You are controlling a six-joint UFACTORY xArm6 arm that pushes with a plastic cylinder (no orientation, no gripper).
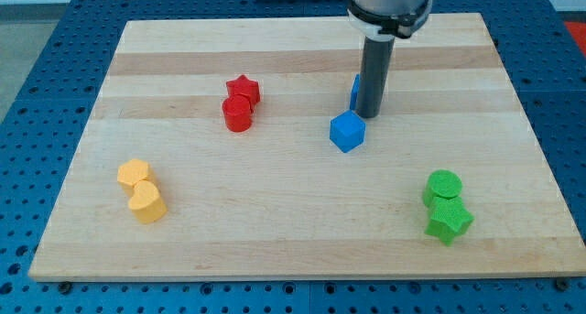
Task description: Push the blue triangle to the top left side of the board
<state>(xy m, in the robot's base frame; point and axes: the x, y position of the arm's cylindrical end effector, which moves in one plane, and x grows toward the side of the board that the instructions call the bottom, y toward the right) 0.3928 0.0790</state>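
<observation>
Green blocks (446,207) lie nearest; my tip (369,115), holding nothing, touches the mostly hidden blue triangle (353,92).

Bench (302,250): pale wood board on blue perforated surface. Red star (244,89) touching red cylinder (237,113), upper left of centre. Blue cube (347,131) near centre. Two yellow blocks, (134,174) and (146,202), touching, lower left. Green cylinder (444,186) touching green star (449,221), lower right.
</observation>
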